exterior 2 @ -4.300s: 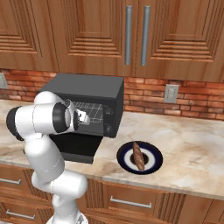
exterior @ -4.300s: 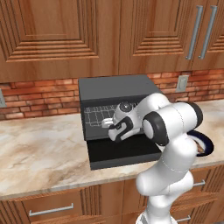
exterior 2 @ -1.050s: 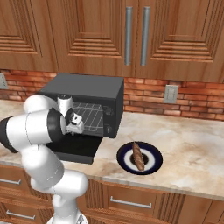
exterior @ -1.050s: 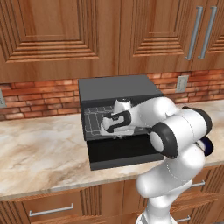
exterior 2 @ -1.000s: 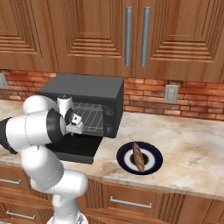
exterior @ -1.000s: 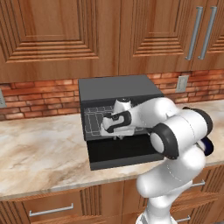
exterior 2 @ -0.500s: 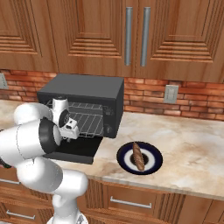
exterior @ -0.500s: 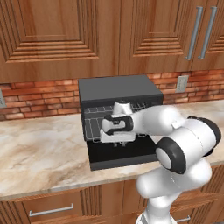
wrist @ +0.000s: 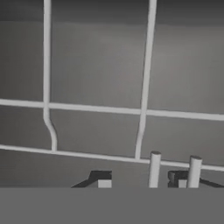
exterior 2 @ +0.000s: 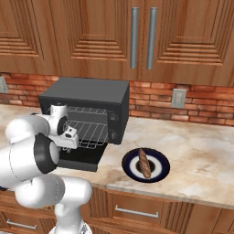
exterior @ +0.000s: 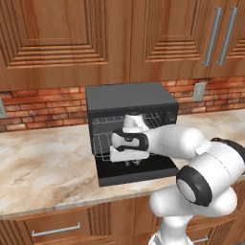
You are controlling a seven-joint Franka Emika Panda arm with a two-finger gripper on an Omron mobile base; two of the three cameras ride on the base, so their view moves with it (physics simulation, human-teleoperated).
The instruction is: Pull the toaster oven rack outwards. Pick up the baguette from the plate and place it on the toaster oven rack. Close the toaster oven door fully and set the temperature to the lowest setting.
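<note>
Since a second ago the toaster oven rack (exterior 2: 89, 129) slid outward; jaws' state unclear beside its wire loop (wrist: 173, 168). Snagging risks dragging it off.

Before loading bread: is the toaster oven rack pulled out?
Out: the toaster oven rack juts past the oven's front, over the lowered door.

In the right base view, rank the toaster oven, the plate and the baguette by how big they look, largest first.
1. toaster oven, clearly the largest.
2. plate, much smaller than the oven though it lies nearer the camera.
3. baguette, smallest; it lies on the plate and is shorter than the plate is wide.
</note>
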